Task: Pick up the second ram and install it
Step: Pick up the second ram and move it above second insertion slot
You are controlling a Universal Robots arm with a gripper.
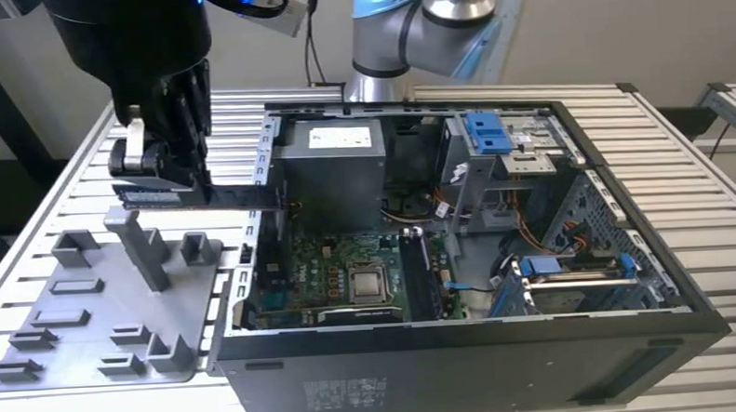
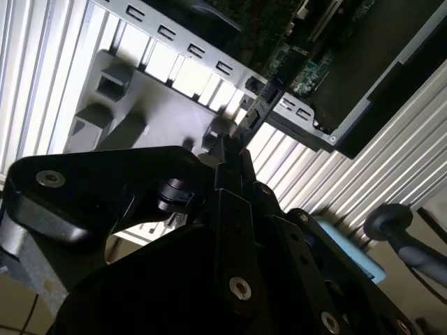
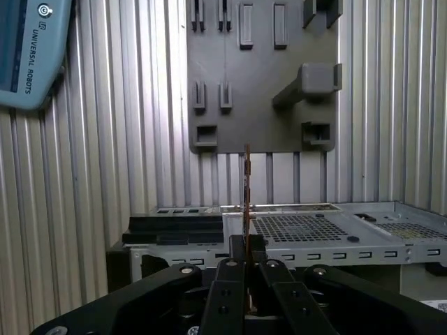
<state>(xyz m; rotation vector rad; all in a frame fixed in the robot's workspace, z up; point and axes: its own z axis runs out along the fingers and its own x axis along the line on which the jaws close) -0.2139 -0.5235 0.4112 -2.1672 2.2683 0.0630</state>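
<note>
Holding ram [image 1: 219, 198] on edge, level, jaws of gripper [image 1: 143, 183] pinching its flat faces near the middle. Position: above tray [image 1: 100, 311], clear of posts, right end reaching past case [image 1: 474, 350] left wall. Edge-down pose judged to suit slot entry on motherboard [image 1: 333, 263].

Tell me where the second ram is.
At the exterior view's left, the ram is clamped in the end effector, raised between the tray and the case.
</note>
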